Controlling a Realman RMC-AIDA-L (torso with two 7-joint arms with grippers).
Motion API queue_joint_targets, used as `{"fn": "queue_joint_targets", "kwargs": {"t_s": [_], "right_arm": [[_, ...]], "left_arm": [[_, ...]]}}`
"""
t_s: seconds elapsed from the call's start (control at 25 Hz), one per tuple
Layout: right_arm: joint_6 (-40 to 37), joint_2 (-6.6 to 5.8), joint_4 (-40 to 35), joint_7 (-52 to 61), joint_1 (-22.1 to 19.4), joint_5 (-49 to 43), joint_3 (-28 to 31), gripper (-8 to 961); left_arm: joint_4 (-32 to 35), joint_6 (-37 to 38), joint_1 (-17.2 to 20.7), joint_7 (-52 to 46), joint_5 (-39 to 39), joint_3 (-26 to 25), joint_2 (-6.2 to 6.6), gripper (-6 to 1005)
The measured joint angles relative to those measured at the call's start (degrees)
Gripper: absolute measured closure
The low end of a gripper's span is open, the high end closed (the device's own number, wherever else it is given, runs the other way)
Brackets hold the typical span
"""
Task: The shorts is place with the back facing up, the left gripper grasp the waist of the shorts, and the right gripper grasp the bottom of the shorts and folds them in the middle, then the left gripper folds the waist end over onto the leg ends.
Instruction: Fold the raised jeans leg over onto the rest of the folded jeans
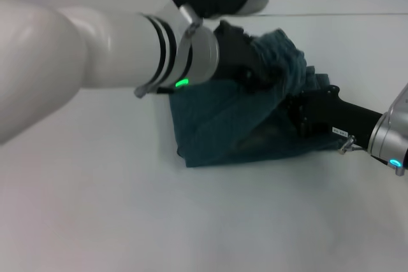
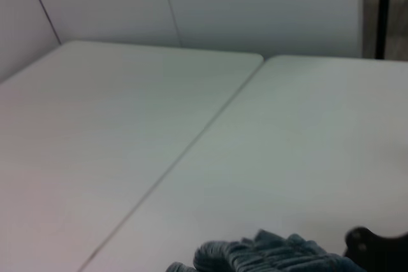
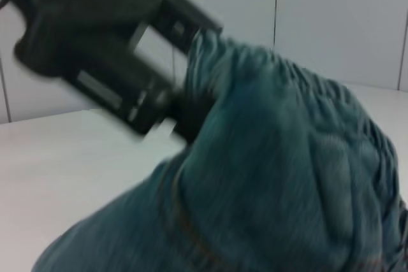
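1. Left gripper, black and reaching in from the upper left of the head view on a white arm, is opening at the waist, with that ruffled band up off the bench at upper centre.
2. Below it, the shorts drape down from the raised waist to the bench at the frame's centre, with the lower folded edge lying flat on the white surface.
3. Right gripper, black with a silver wrist ring behind it, comes in from the right edge and its tip is buried in the denim at centre right; whether its fingers are closed on cloth I cannot tell.
4. In the left wrist view the gathered waist shows along the bottom edge, with a seam in the bench running diagonally behind it.
5. In the right wrist view the left gripper is opening at the ruffled band at upper left, denim filling the lower right.
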Motion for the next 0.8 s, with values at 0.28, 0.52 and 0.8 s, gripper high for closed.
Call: {"fn": "queue_joint_targets", "kwargs": {"t_s": [0.28, 0.52, 0.8], "right_arm": [[-0.2, 0.00, -0.7, 0.9, -0.3, -0.4, -0.2, 954], [-6.9, -0.06, -10.7, 7.9, -5.7, -6.5, -1.3, 954], [-24.9, -0.24, -31.3, 14.3, -17.3, -12.1, 0.2, 953]], "left_arm": [[-2.1, -0.7, 0.4, 1.0, 0.4, 1.6, 0.00, 329], [-0.3, -1.3, 1.0, 1.7, 0.5, 1.6, 0.00, 194], [4.6, -4.2, 9.2, 7.9, -2.4, 0.1, 0.02, 51]]}}
